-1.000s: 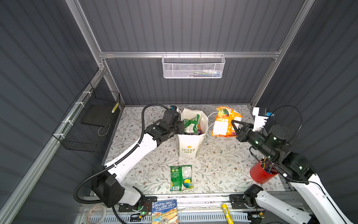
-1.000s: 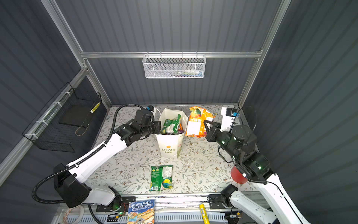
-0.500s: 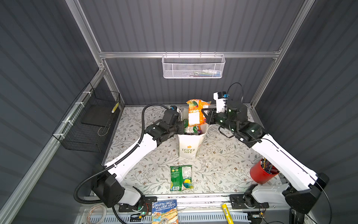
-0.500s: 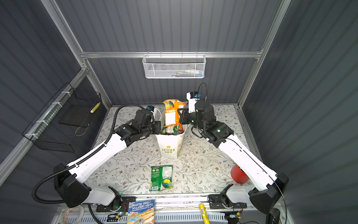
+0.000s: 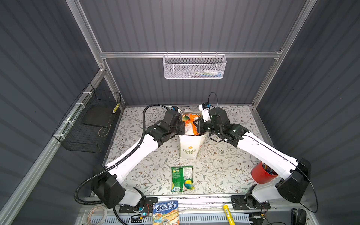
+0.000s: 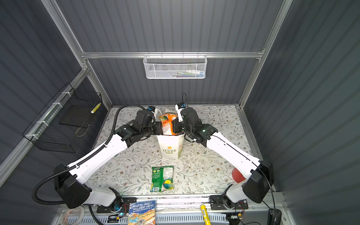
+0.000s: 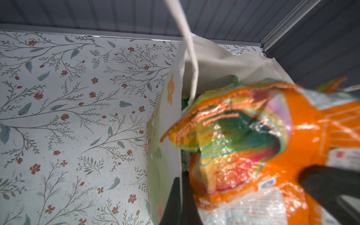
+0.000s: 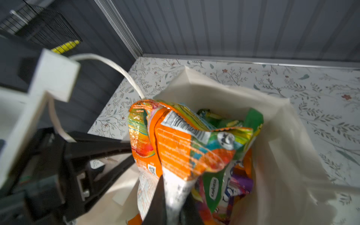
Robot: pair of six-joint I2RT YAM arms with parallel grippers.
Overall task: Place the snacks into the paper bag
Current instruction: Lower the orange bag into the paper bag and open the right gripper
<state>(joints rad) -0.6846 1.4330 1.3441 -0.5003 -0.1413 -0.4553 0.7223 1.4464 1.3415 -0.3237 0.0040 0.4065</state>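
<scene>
The white paper bag [image 5: 191,145] [image 6: 169,146] stands upright mid-table, printed "LOVE LIFE". My left gripper [image 5: 182,127] [image 7: 181,182] is shut on the bag's left rim, and the paper wall [image 7: 165,155] runs between its fingers. My right gripper [image 5: 197,126] [image 8: 172,196] is shut on the white end of an orange snack packet [image 5: 190,123] [image 6: 167,124] [image 8: 175,148]. That packet sits in the bag's mouth, with its top above the rim. Several other snacks [image 8: 215,187] lie inside. A green snack packet [image 5: 182,178] [image 6: 162,178] lies flat in front of the bag.
A red pencil cup [image 5: 261,175] stands front right by the right arm. A book [image 5: 165,212] and a yellow marker [image 5: 227,212] lie on the front rail. A black wire basket [image 5: 91,124] hangs on the left wall and a white mesh basket [image 5: 194,67] on the back wall.
My right arm has swung left with the orange packet, from the right of the bag to over it, and lowered it into the mouth. The left arm has stayed still.
</scene>
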